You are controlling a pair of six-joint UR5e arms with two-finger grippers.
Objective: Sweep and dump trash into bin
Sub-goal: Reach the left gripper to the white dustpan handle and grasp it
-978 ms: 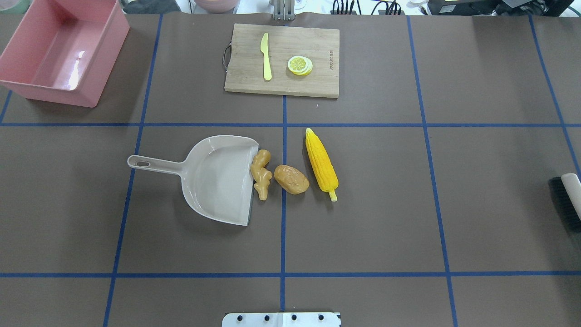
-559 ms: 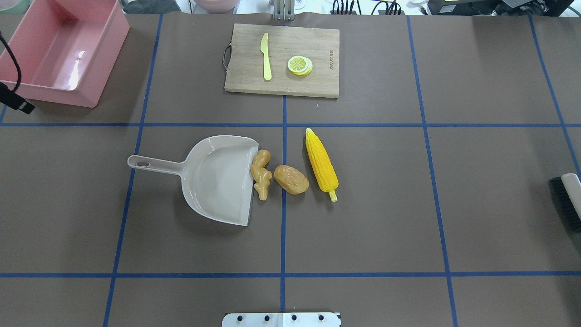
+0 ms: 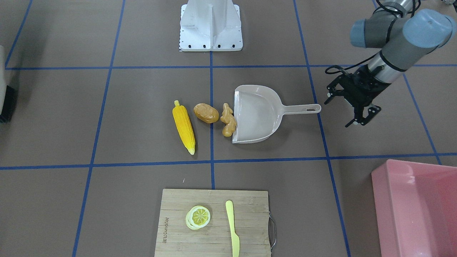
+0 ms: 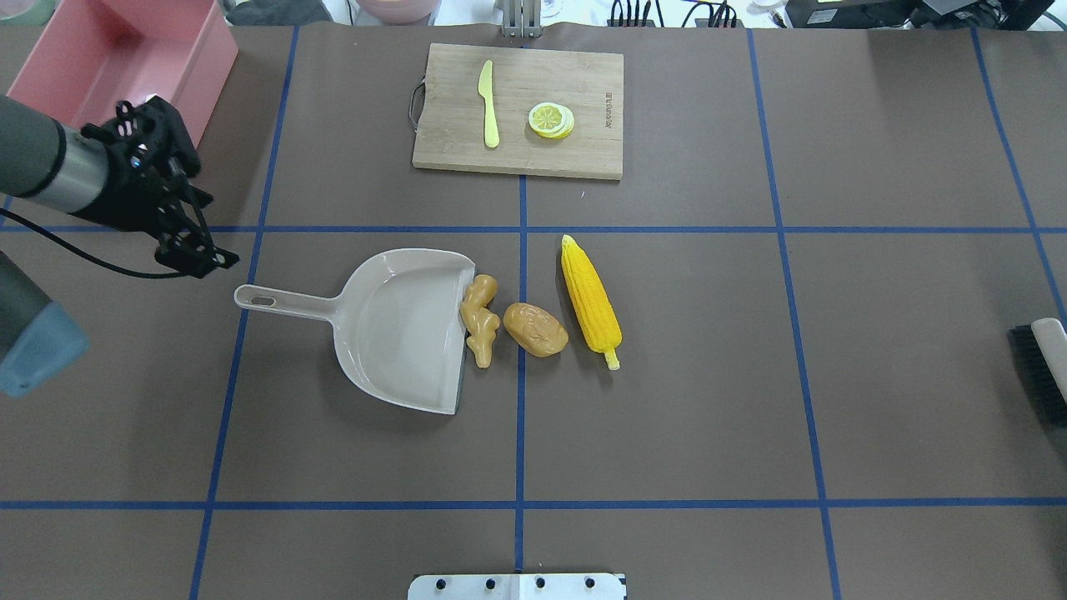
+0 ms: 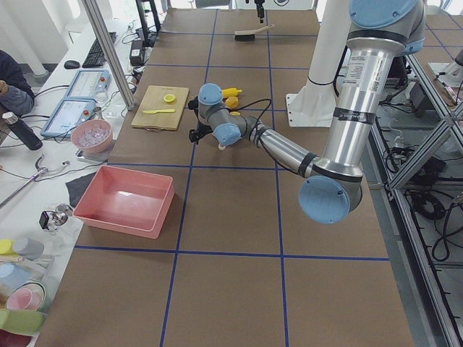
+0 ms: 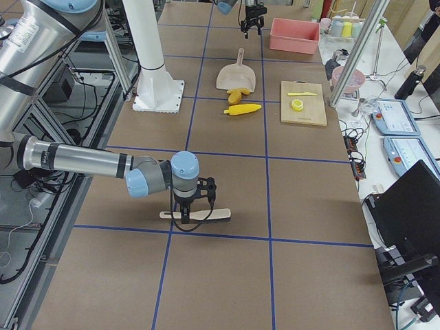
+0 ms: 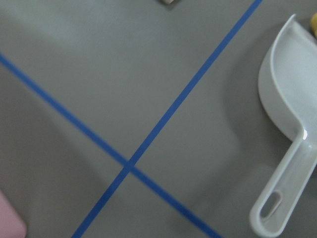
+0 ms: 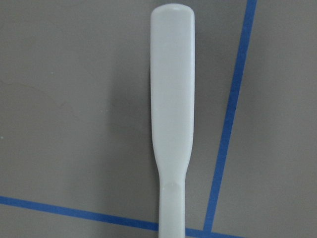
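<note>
Pink bin [image 4: 212,58], near left gripper [image 4: 207,212] — apart

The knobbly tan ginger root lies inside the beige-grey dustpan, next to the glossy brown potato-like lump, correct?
Not inside: the overhead exterior view shows the ginger root on the table at the open lip of the dustpan, next to the potato-like lump.

A short line of lettering [image 3: 165,232] is running along the left edge of the cutting board [image 3: 178,207], low in the frame's centre, but it is staying too small to read. No other text is showing.
</note>
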